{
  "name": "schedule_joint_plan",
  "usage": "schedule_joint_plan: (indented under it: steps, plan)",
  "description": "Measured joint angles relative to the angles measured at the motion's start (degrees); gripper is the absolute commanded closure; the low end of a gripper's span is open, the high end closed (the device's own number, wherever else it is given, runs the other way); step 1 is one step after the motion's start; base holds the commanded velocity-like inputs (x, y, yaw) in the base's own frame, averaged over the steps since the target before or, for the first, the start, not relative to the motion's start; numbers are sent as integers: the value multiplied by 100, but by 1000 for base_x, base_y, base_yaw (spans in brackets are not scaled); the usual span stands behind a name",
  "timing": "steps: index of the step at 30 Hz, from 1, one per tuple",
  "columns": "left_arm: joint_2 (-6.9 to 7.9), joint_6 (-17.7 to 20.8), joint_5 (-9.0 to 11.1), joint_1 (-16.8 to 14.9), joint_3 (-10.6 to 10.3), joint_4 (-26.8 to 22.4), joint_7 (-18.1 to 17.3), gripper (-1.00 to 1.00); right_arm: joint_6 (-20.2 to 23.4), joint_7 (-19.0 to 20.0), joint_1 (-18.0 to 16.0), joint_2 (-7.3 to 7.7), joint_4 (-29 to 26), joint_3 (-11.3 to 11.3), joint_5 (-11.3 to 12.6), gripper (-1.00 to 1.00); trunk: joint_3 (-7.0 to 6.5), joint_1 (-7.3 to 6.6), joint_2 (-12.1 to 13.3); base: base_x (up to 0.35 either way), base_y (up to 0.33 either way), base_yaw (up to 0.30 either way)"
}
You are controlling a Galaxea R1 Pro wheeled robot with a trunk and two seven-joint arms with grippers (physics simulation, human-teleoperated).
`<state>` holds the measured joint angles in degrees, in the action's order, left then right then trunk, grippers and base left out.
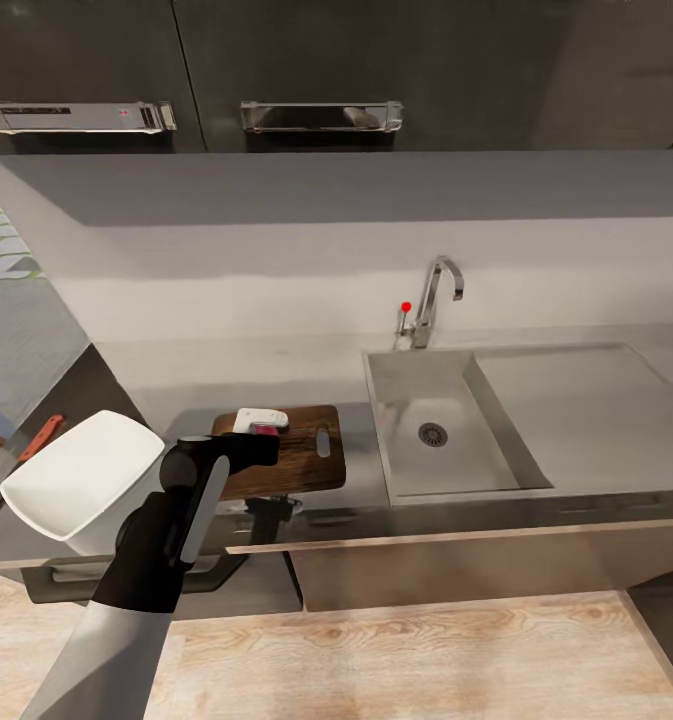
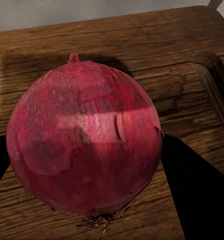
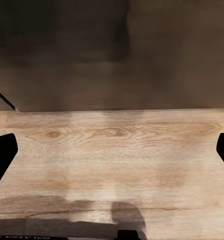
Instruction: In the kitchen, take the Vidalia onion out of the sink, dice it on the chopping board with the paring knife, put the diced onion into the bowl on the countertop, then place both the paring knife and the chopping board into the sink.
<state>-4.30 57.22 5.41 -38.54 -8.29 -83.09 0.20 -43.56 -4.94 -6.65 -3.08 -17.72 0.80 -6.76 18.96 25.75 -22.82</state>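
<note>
Gripping the onion (image 2: 84,137) above the chopping board (image 1: 301,470), left pincer (image 1: 259,428)

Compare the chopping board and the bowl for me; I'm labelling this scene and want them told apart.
The chopping board is dark brown wood with grain; the bowl is plain glossy white. The chopping board lies flat with a handle slot at one end; the bowl is hollow and sits tilted. The chopping board carries the onion; the bowl is empty. Both rest on the countertop, left of the sink.

The left hand (image 1: 259,425) covers most of the onion (image 1: 263,429) and part of the chopping board (image 1: 296,455), and the bowl (image 1: 81,480) hides the paring knife's (image 1: 40,437) blade.
</note>
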Motion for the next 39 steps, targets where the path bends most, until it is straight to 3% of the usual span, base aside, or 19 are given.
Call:
schedule_joint_plan:
  steps: [14, 15, 39]
  plan:
    - [1, 0, 1, 1, 0, -7, -1, 100, -2, -7, 0, -6, 3, 0, -2, -100, 0, 0, 0, 0, 0, 0]
    - [3, 2, -1, 1, 0, -9, -1, -100, -2, -7, 0, -6, 3, 0, -2, -100, 0, 0, 0, 0, 0, 0]
    - [0, 9, -4, 7, -9, -4, -6, -100, 6, -23, 0, -6, 3, 0, -1, -100, -4, 0, 0, 0, 0, 0]
